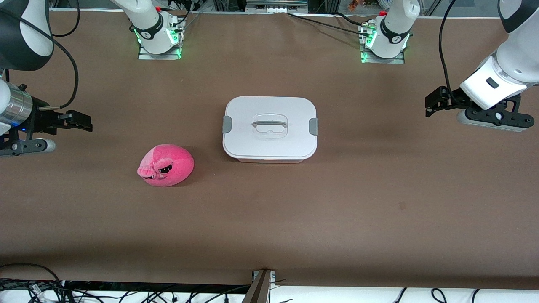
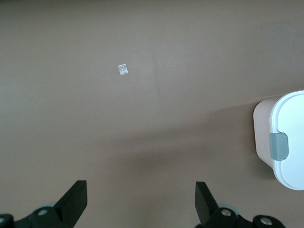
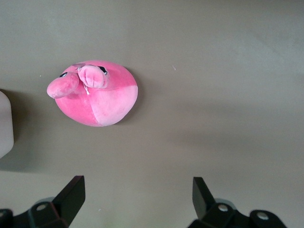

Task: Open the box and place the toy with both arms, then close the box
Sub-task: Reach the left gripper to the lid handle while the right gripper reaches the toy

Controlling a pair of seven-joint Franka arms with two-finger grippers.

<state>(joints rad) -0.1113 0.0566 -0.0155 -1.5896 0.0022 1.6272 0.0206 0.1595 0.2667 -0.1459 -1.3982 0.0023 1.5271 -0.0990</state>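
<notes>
— Box [image 1: 269,128], where is it?
— Mid-surface [image 1: 337,202], white lid clipped on. Pink toy [image 1: 166,165] lies beside it, toward the right arm's end and nearer the front camera.
— Hands?
— Left hand [image 1: 433,102] and right hand [image 1: 78,121] both spread wide, empty, each waiting over bare surface at its own end.

one box [image 1: 270,128] — one toy [image 1: 166,165] — two arms [image 1: 497,80]
</notes>
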